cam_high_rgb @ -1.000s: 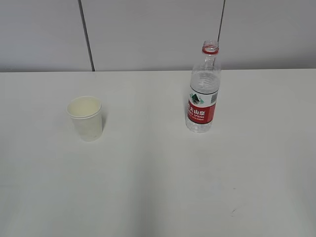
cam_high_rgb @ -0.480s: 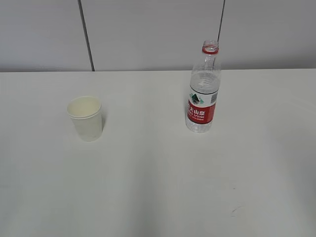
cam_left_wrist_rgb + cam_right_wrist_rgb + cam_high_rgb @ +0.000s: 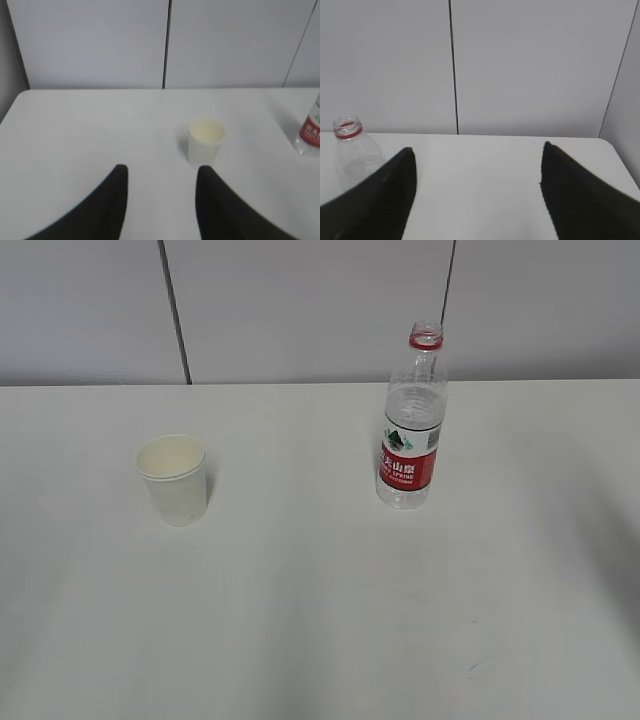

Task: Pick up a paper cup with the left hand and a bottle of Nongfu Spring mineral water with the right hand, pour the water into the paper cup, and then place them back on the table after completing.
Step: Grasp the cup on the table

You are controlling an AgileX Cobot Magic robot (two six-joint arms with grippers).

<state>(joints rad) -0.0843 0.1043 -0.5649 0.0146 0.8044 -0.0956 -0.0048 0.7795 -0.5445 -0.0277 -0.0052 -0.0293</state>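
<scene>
A white paper cup [image 3: 174,479] stands upright on the white table [image 3: 320,590], left of centre. A clear Nongfu Spring bottle [image 3: 411,420] with a red label and red neck ring stands uncapped to its right, with water in it. Neither arm shows in the exterior view. In the left wrist view my left gripper [image 3: 161,172] is open and empty, and the cup [image 3: 206,140] stands just beyond its right finger. In the right wrist view my right gripper [image 3: 477,150] is wide open and empty, and the bottle [image 3: 354,150] stands at the far left, partly behind the left finger.
A grey panelled wall [image 3: 320,310] with dark vertical seams runs behind the table's far edge. The bottle's lower part also shows at the right edge of the left wrist view [image 3: 311,135]. A soft shadow lies on the table at the right edge of the exterior view.
The cup and bottle have not moved. A faint shadow has grown on the table at the right edge of the exterior view.
</scene>
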